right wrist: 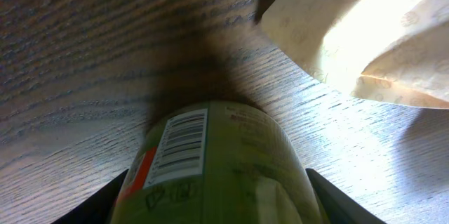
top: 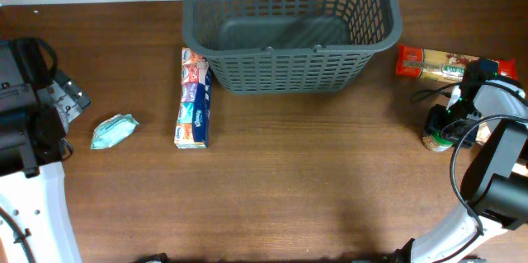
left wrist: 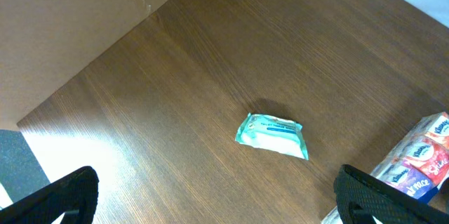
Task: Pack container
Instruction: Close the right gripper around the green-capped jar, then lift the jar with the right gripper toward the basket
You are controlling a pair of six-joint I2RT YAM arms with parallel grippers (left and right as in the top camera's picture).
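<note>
At the near right of the table, a green jar (right wrist: 210,147) was gripped by the right gripper (right wrist: 217,175); the container (top: 289,69) was set at the far edge.
The jar was clamped between jaws closed against its two sides, with a pale paper bag (right wrist: 365,34) lying just beyond it. On the left, the left gripper (left wrist: 221,203) was held with jaws spread wide and nothing between them, above a teal wipes packet (left wrist: 272,134). Farther back, a stack of tissue packs (top: 194,98) was laid beside the container's left front corner, and an orange-ended packet (top: 437,63) was seen to its right.
</note>
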